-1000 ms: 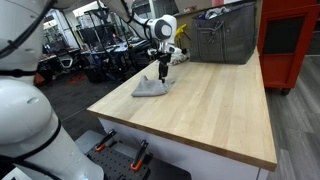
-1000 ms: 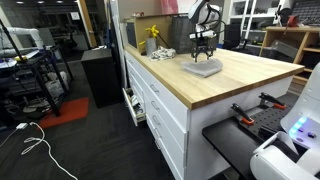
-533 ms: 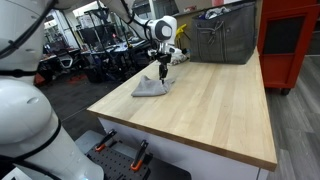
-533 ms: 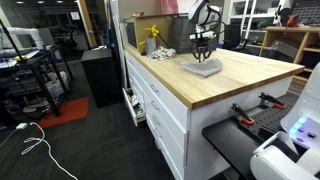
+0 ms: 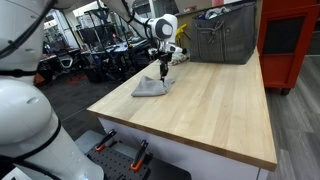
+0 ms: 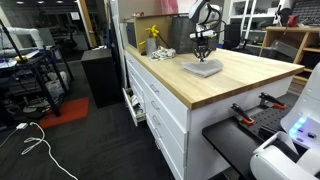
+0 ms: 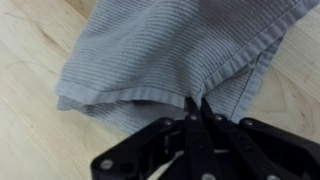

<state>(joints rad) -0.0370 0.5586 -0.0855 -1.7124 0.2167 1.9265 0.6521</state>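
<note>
Grasp step: hem of grey cloth on tabletop pinched in closed end effector; next, probably releasing it.

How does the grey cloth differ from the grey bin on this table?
The grey cloth lies flat and folded near the table's edge; the grey bin stands upright at the far end. The cloth is low, the bin much taller. The gripper has its fingers shut on the cloth's hem; the bin is untouched. Both are grey, on the wooden tabletop.

Wood bench, red cab., dark flr.
</note>
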